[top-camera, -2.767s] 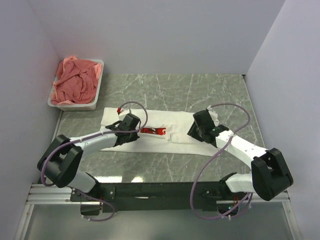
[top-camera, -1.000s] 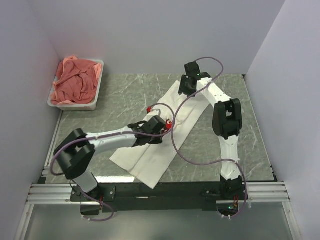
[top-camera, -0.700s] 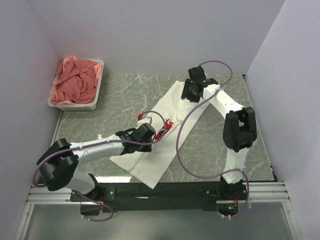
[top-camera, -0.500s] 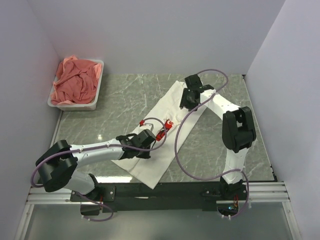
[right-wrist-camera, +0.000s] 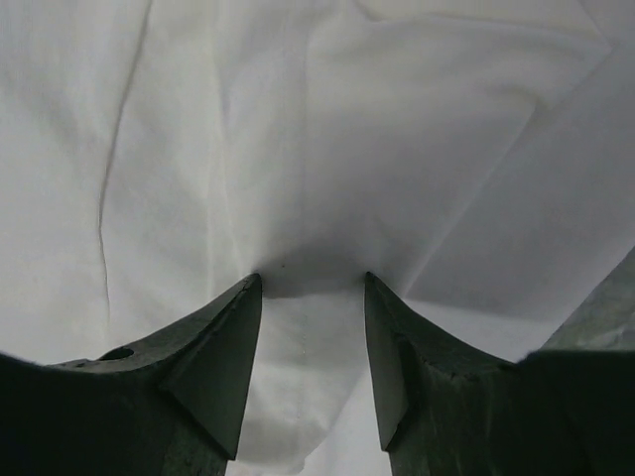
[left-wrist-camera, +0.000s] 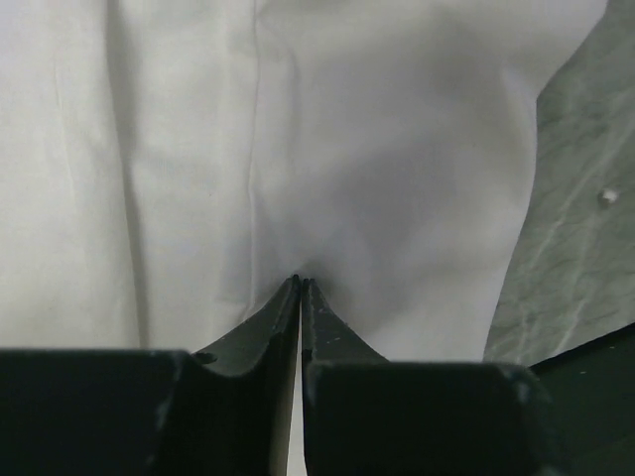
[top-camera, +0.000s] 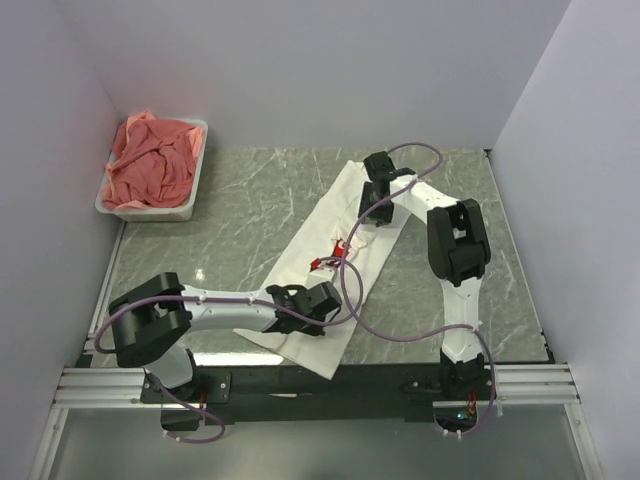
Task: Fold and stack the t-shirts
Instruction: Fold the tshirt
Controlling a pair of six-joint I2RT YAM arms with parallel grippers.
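Observation:
The white t-shirt [top-camera: 345, 215] lies folded in a long strip, running diagonally from the far middle of the table to its near edge. Part of its red print [top-camera: 330, 255] shows at mid-length. My left gripper [top-camera: 318, 303] sits on the strip's near end. In the left wrist view it [left-wrist-camera: 300, 282] is shut, with white cloth [left-wrist-camera: 377, 149] puckered at its tips. My right gripper [top-camera: 373, 212] rests on the far end. In the right wrist view it [right-wrist-camera: 310, 283] is open, tips pressed on the cloth [right-wrist-camera: 327, 119], a fold between them. The salmon-pink t-shirts [top-camera: 152, 165] lie heaped at the far left.
The pink shirts fill a white plastic tub [top-camera: 150, 211] in the far left corner of the green marble table [top-camera: 250, 190]. Pale walls close in the left, back and right sides. Cables loop off both arms above the shirt.
The shirt has turned from lying crosswise to a diagonal strip. My left gripper has pulled its near end toward the table's front edge. My right gripper has shifted farther back with the far end.

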